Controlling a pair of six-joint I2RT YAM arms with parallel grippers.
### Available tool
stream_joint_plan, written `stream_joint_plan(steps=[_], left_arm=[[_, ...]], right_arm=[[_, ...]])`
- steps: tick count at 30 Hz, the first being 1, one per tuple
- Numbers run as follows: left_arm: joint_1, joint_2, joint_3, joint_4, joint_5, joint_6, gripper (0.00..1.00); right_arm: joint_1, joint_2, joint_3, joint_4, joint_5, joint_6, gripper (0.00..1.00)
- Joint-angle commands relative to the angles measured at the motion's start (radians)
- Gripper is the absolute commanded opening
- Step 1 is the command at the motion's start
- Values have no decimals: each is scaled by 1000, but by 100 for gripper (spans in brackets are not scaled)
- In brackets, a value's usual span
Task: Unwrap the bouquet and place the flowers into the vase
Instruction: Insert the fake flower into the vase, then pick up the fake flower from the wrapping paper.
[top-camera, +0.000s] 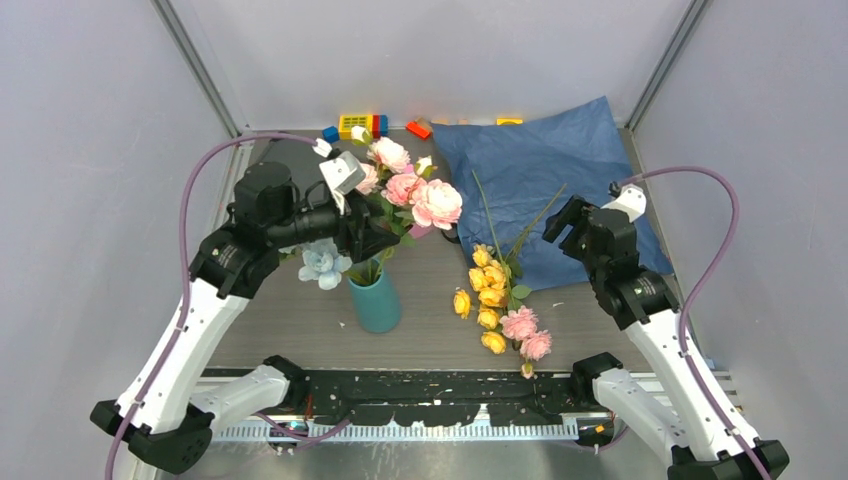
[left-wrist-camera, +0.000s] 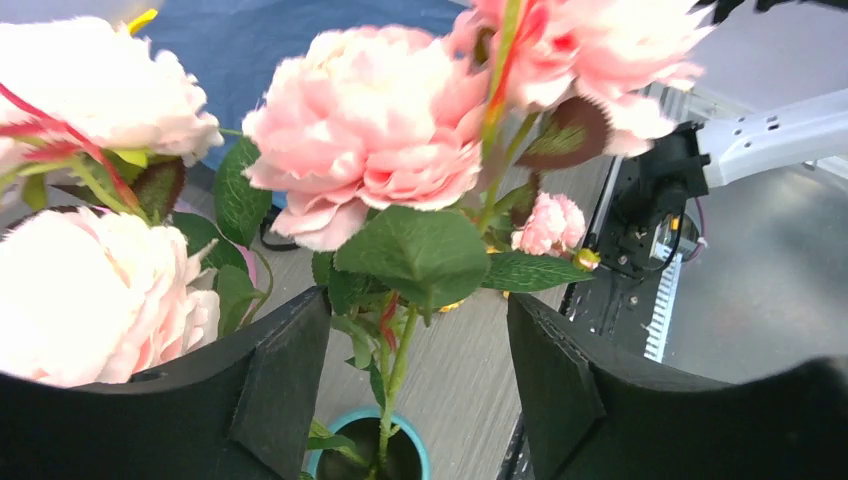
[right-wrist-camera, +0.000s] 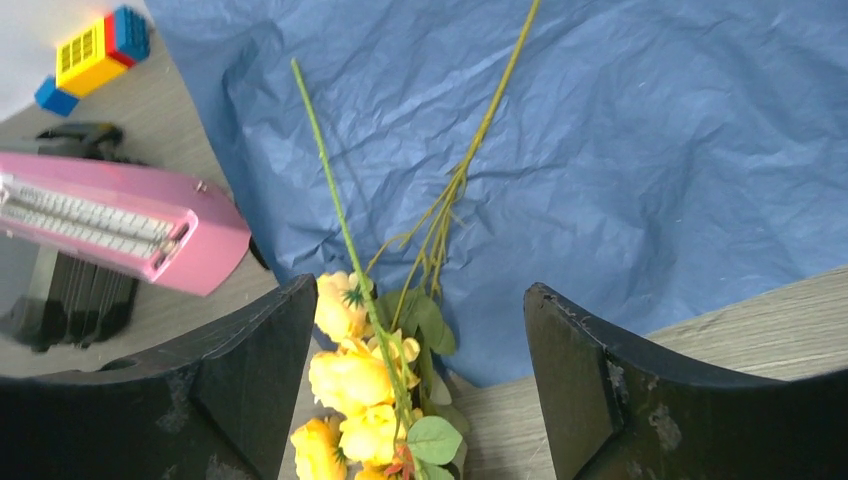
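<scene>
Now: left pincer (left-wrist-camera: 418, 350) open around stem of pink flowers (left-wrist-camera: 370, 150), standing in vase (top-camera: 375, 302); right pincer (right-wrist-camera: 420, 340) open, empty, over blue paper wrap on bench. Risk: pulling left away snags leaves, tips vase.

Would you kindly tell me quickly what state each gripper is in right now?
Left gripper: open, jaws apart around the pink flower stem over the vase.
Right gripper: open, holding nothing, above the blue paper wrap.

Vase (top-camera: 375, 300) upright on table (top-camera: 440, 345); pink and pale blue flowers (top-camera: 415, 195) stand in it. Left pincer (top-camera: 372, 228) sits among their stems, jaw state unclear from above. Right pincer (top-camera: 568, 222) spread wide over blue paper wrap (top-camera: 530, 160). Yellow and pink flowers (top-camera: 495, 300) lie flat right of the vase.
</scene>
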Motion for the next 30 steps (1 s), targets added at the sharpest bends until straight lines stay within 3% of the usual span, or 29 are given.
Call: stream_joint_plan(steps=[1, 6, 11, 14, 21, 30], left_arm=[[6, 11, 85, -31, 15, -5, 70], [7, 48, 118, -39, -22, -39, 72], [7, 59, 136, -35, -30, -48, 73], [9, 58, 127, -31, -35, -48, 72], [13, 65, 117, -44, -41, -48, 69], [15, 52, 95, -38, -47, -58, 69]], right_arm=[[-3, 73, 7, -11, -146, 1, 82], [-10, 280, 42, -5, -361, 19, 78], [-11, 439, 65, 29, -491, -30, 66], [-11, 520, 80, 42, -521, -54, 59], [-9, 598, 77, 119, -546, -63, 55], [-10, 722, 155, 136, -608, -75, 44]])
